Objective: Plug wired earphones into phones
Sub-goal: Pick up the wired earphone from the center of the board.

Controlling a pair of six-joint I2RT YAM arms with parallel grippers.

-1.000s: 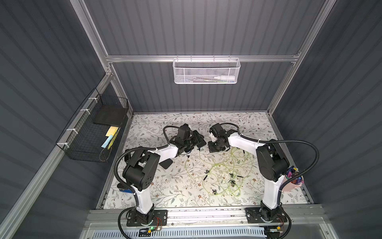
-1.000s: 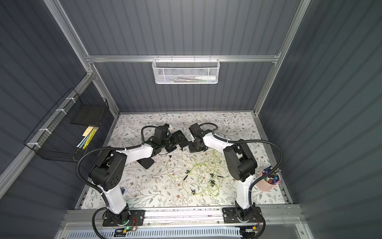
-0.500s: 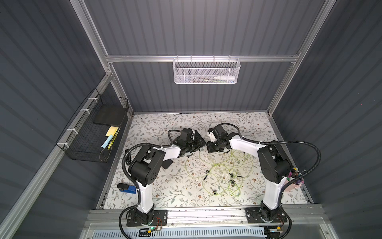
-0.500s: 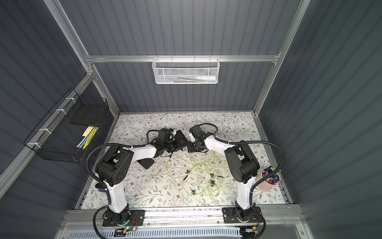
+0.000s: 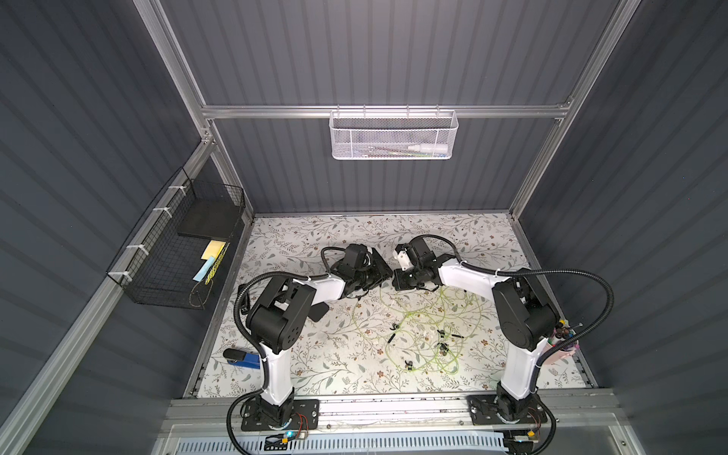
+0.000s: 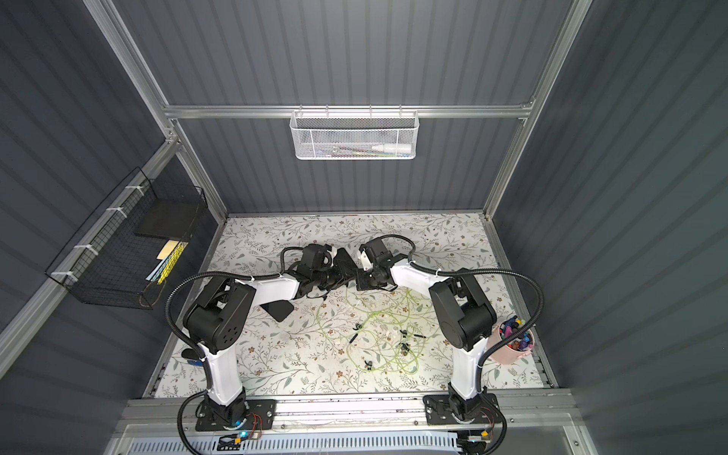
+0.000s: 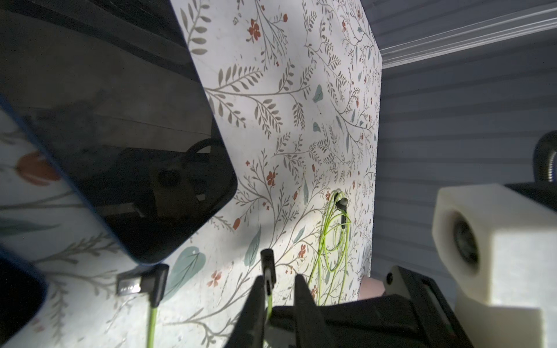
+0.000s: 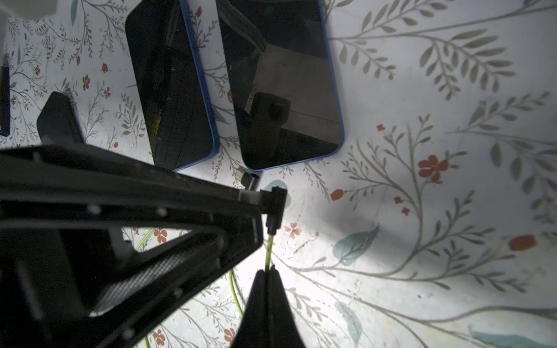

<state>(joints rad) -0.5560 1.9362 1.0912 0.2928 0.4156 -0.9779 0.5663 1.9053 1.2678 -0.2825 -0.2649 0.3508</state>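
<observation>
Where the two arms meet over the far middle of the table (image 5: 299,236), one black plug (image 7: 267,265) of the wired earphones (image 5: 413,327) is flanked by both hands.

- **Right hand:** The right hand (image 8: 266,271) is seen fully closed. Its fingertips are pinched on the yellow-green cord (image 8: 268,250) just behind that plug.
- **Left hand:** The left hand (image 7: 278,277) is narrowed almost shut around the same plug. The plug body is set between the two fingers, against one of them, with a slim gap to the other. Whether it is actually gripped cannot be told; probably only one finger is in contact.
- **Phones:** A first phone (image 8: 286,84) and a second phone (image 8: 171,90) are laid flat side by side, screens up and blue-edged, with a thin strip of table between them. The plug is held near the first phone's rounded corner, apart from it and not inserted. A third phone (image 6: 281,309) is laid well apart from the pair, partly tucked under the left arm.
- **Spare plug:** A spare plug (image 8: 248,177) with a bare metal tip is lying on the table just beside the first phone's corner, also not inserted.
- **Earphones:** The rest of the earphones is spread as a loose tangle on the table between the arms, nearer the right one. Small black earbuds and inline pieces are scattered through it.
- **Other:** A pink cup of markers (image 6: 510,348) is set at the table's right edge beside the right arm.
</observation>
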